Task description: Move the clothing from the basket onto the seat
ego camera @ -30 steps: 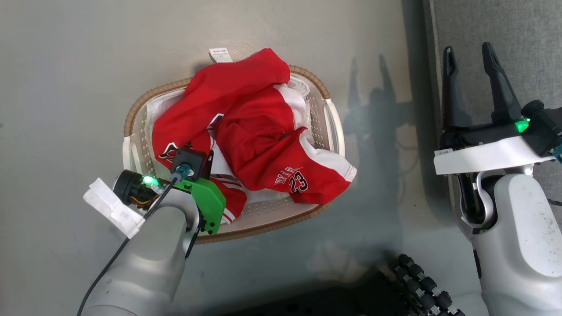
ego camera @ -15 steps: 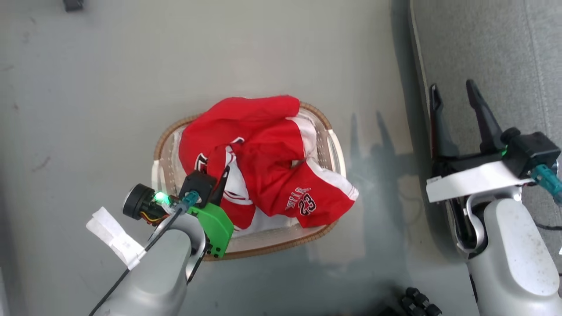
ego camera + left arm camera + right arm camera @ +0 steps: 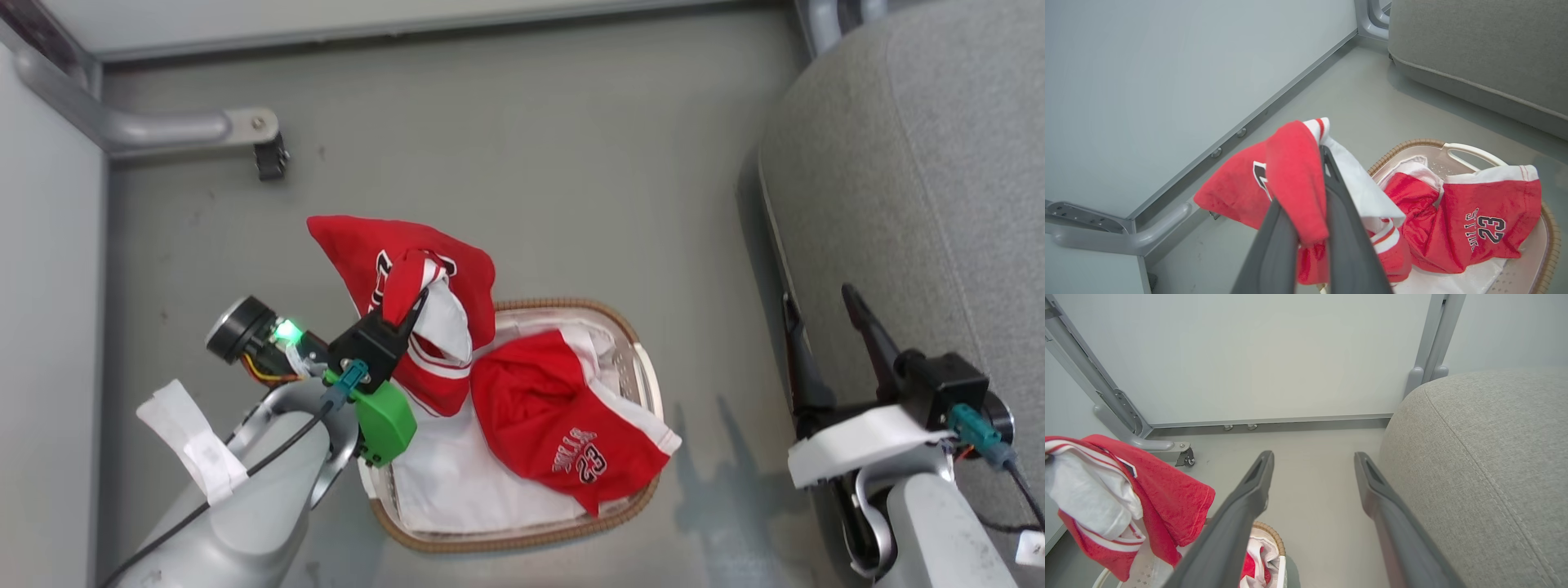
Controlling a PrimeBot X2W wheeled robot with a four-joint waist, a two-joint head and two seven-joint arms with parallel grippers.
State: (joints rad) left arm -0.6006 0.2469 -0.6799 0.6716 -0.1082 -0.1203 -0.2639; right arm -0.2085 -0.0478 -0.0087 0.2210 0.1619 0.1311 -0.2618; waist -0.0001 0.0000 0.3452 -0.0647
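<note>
**Jersey (image 3: pixel 363 249) pinched in left gripper (image 3: pixel 415 309), shorts (image 3: pixel 539 408) in basket (image 3: pixel 571 305)**

Jaws of the left gripper stand almost closed. In the left wrist view we see a fold of the red jersey clamped between the two dark fingers, with red cloth draped over one finger and white lining spilling past the other. The rest of the jersey hangs from this grip in a bunch, showing white-and-red striped trim and part of its black-and-white lettering. In the head view it sits over the left side of the basket and the grey floor (image 3: pixel 571 163) beyond it. We cannot tell whether its lowest fold touches the basket.

The shorts lie crumpled inside the basket on the white liner (image 3: pixel 457 482). Their white-trimmed leg with the number 23 drapes over the brown woven rim on the side toward the seat (image 3: pixel 898 163). The basket stands on the floor, apart from the seat.

Jaws of the right gripper (image 3: pixel 818 294) stand wide apart with nothing between them. This gripper hangs just beside the front edge of the grey seat, between seat and basket. No clothing lies on the part of the seat that we can see.

A grey metal frame foot (image 3: pixel 269 155) rests on the floor beyond the basket, against a pale wall panel (image 3: pixel 1249 355).
</note>
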